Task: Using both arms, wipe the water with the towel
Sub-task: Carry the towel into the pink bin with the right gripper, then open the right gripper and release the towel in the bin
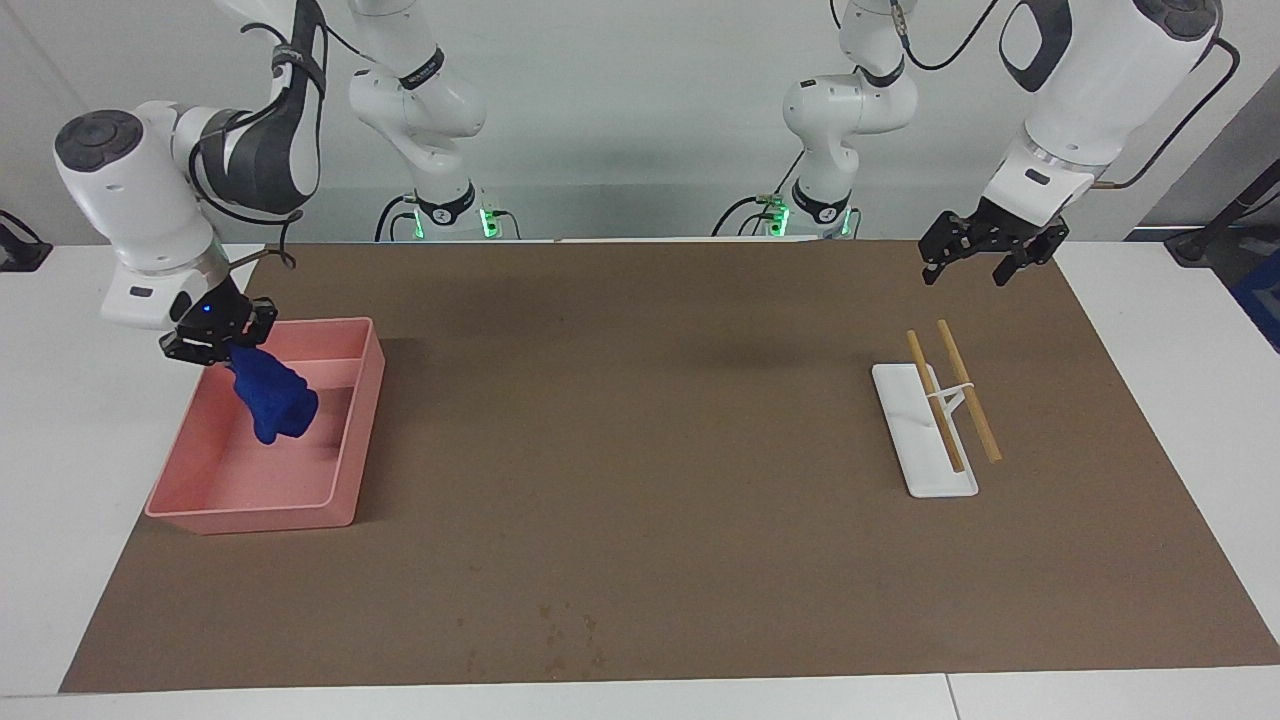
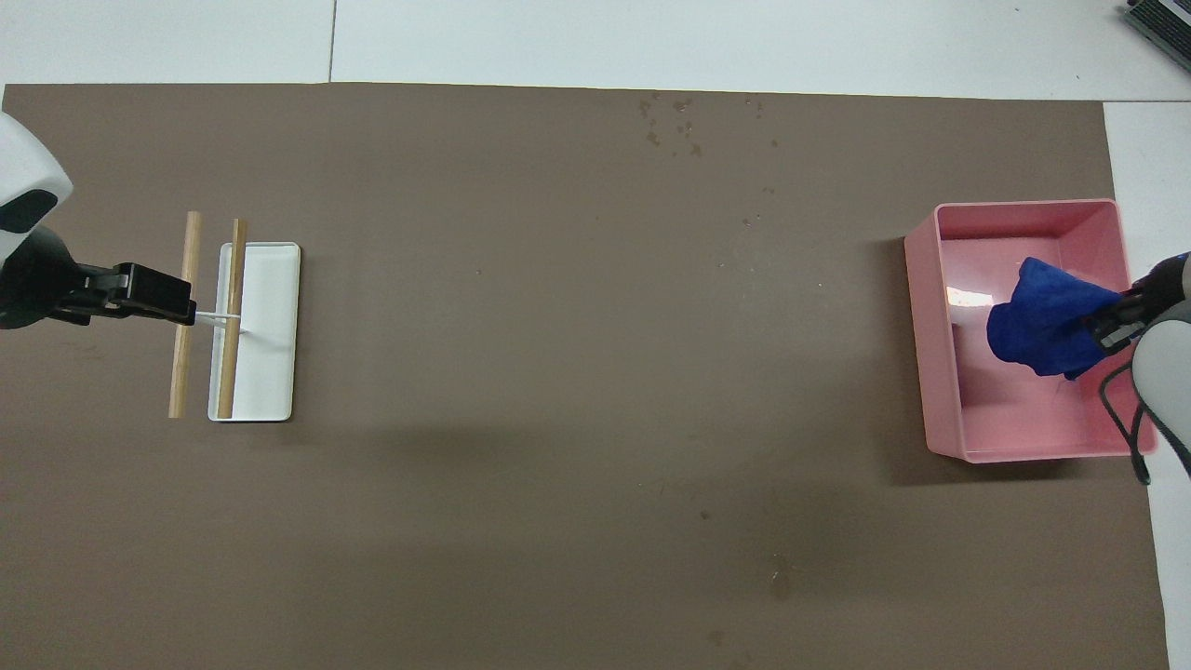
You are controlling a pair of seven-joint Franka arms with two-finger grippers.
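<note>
towel, blue and limp, hangs bunched from the right gripper, pinched by its top edge over the pink tray at the right arm's end. it looks soft and light, likely damp; a gathered fold grips best. left gripper waits spread above the white rack.

A brown mat covers most of the white counter. In the overhead view, a pink tray sits on the mat at about 3 o'clock. A white rack carrying two wooden sticks lies at 9 o'clock, and small water spots dot the mat near 12 o'clock.
</note>
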